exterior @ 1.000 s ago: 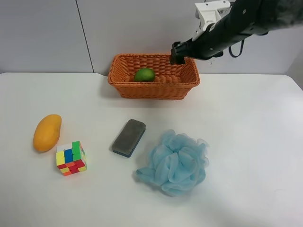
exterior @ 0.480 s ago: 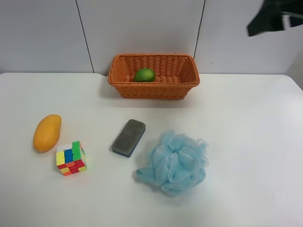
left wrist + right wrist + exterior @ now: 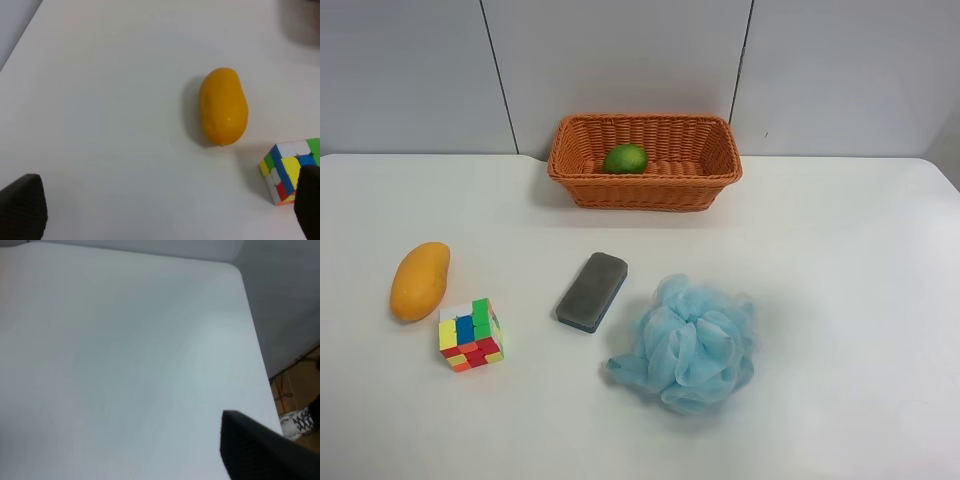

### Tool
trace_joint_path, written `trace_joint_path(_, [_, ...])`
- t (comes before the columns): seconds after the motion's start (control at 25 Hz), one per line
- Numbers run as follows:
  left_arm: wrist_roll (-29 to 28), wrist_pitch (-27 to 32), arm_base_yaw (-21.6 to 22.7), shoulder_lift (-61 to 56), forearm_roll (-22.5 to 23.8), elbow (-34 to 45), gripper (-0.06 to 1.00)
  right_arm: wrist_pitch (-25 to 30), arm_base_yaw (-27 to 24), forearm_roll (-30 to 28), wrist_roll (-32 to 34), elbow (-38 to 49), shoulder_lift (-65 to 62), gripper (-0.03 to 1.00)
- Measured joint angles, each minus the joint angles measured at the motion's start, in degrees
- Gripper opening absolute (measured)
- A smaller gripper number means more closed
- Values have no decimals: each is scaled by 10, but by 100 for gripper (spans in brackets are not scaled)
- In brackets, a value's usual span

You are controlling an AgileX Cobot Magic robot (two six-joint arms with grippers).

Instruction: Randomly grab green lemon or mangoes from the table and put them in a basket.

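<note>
The green lemon (image 3: 625, 158) lies inside the orange-brown wicker basket (image 3: 710, 185) at the back of the white table (image 3: 840, 260). The yellow-orange mango (image 3: 419, 280) lies on the table at the left, beside a colourful cube (image 3: 470, 334). No arm shows in the exterior high view. In the left wrist view my left gripper (image 3: 165, 212) is open and empty, its fingers wide apart, with the mango (image 3: 223, 106) lying ahead of it. In the right wrist view only one dark finger (image 3: 260, 452) shows, over bare table; nothing is seen in it.
A dark grey block (image 3: 591, 291) and a light blue bath pouf (image 3: 692, 343) lie mid-table. The cube (image 3: 292, 170) sits close to one left fingertip (image 3: 307, 205). The right wrist view shows the table's rounded corner and edge (image 3: 245, 300), with floor beyond.
The arm at the exterior high view's right was over the basket's right end, then rose up and right and has left the view. The lemon stays in the basket.
</note>
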Motion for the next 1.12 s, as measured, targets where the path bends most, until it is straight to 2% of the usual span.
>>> trace_joint_path(0.12, [0, 0, 0, 0, 0, 0, 99, 10, 10, 2, 0, 55, -83, 92])
trace_joint_path(0.32, [1, 0, 0, 0, 0, 0, 99, 42, 56, 10, 15, 118, -152, 92])
trace_joint_path(0.72, [0, 0, 0, 0, 0, 0, 99, 128, 71, -43, 78, 123, -212, 92])
trace_joint_path(0.88, [0, 0, 0, 0, 0, 0, 99, 134, 75, -51, 93, 125, -241, 92])
trace_joint_path(1.12, [0, 0, 0, 0, 0, 0, 99, 135, 131, -85, 141, 128, -294, 92])
